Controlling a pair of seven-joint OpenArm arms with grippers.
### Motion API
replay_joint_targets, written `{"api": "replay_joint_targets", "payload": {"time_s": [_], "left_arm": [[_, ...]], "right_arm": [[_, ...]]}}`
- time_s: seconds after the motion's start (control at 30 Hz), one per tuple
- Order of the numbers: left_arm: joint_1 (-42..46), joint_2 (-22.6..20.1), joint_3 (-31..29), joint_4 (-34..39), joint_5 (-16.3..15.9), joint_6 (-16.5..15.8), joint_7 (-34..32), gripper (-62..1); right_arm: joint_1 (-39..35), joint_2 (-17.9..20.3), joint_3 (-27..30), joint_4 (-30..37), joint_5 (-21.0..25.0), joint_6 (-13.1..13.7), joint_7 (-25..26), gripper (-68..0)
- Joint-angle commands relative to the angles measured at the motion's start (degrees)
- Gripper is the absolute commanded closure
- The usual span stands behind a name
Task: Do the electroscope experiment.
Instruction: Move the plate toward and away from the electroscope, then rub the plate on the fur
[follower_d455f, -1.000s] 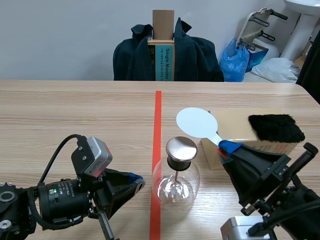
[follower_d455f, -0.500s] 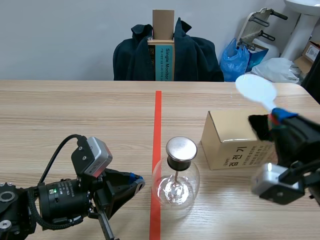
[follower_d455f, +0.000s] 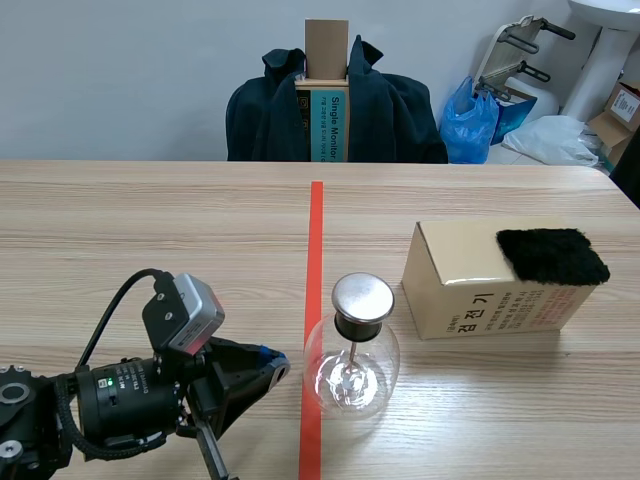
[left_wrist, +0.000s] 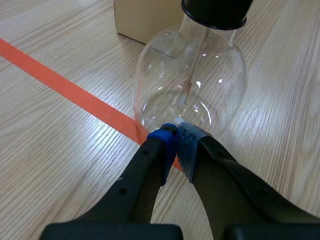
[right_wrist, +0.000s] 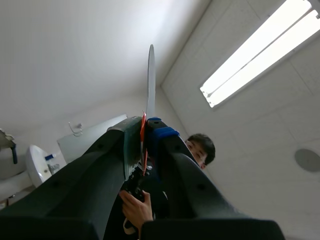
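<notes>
Behind the table's (follower_d455f: 150, 230) far edge hangs a dark coat (follower_d455f: 390, 110), with a blue bag (follower_d455f: 470, 120) beside it. On the table's right half lies a cardboard box (follower_d455f: 460, 270), with a black cloth (follower_d455f: 552, 255) on the right end of its top. Just beside the box, at the red tape line (follower_d455f: 316, 230), stands the glass flask (follower_d455f: 352, 370) with its metal cap (follower_d455f: 362, 298). The left gripper (left_wrist: 176, 131) hangs low over the table, its fingers clenched together on nothing and their tips right at the flask's lower wall. The right gripper (right_wrist: 145, 125) points up at the ceiling and pinches a thin white paddle (right_wrist: 150, 80), seen edge-on. A person (right_wrist: 200, 147) shows beyond it.
</notes>
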Motion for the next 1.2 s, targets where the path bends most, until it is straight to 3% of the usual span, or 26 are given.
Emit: {"api": "replay_joint_targets", "payload": {"time_s": [0.0,0.13,0.4,0.6,0.63,0.67,0.7,0.77,0.8,1.0,1.17], "left_arm": [[1.64,-0.87,-1.40,2.19,-0.39,-0.15,-0.57,-2.7],[6.86,-3.45,-6.03,7.91,-0.39,-0.15,-0.59,-2.7],[26.64,-10.73,-20.76,27.89,-0.44,-0.15,-1.03,-2.7],[39.43,-11.13,-30.27,37.22,-0.42,-0.13,-2.51,-3.5],[40.63,-11.13,-31.21,37.97,-0.39,-0.13,-2.51,-7.2],[41.57,-11.10,-32.06,38.53,-0.42,-0.13,-2.54,-15.1],[42.21,-11.10,-32.72,38.91,-0.42,-0.31,-2.73,-27.4],[42.49,-11.10,-33.40,39.15,-0.44,-0.31,-4.35,-58.5],[42.49,-11.08,-33.66,39.12,-0.44,-0.13,-5.42,-62.3],[42.49,-11.10,-34.45,39.12,-0.63,0.85,-6.36,-62.3],[42.47,-11.08,-34.45,39.12,-0.63,1.01,-6.43,-62.3]], "right_arm": [[-0.15,0.76,1.20,0.85,1.66,-0.42,0.00,-0.8],[-0.28,0.76,3.80,2.10,4.74,-0.42,0.07,-0.8],[-0.28,0.76,6.10,2.03,9.81,-0.33,-0.28,-0.8],[-0.07,0.74,5.92,-1.38,6.71,4.15,-0.83,-0.8],[0.20,0.72,5.60,-2.43,5.70,4.96,-0.83,-0.8],[0.39,0.61,5.20,-3.65,4.57,5.35,-0.79,-0.8],[0.66,0.37,4.68,-5.01,3.32,5.90,-0.63,-0.8],[1.64,-0.48,3.54,-7.85,0.04,7.06,-0.33,-0.8],[2.16,-1.09,2.97,-9.40,-1.68,7.13,-0.02,-0.8],[5.03,-4.44,0.61,-17.88,-11.08,7.58,1.60,-0.8],[7.54,-5.70,-0.31,-25.03,-17.92,10.14,2.01,-0.8]]}}
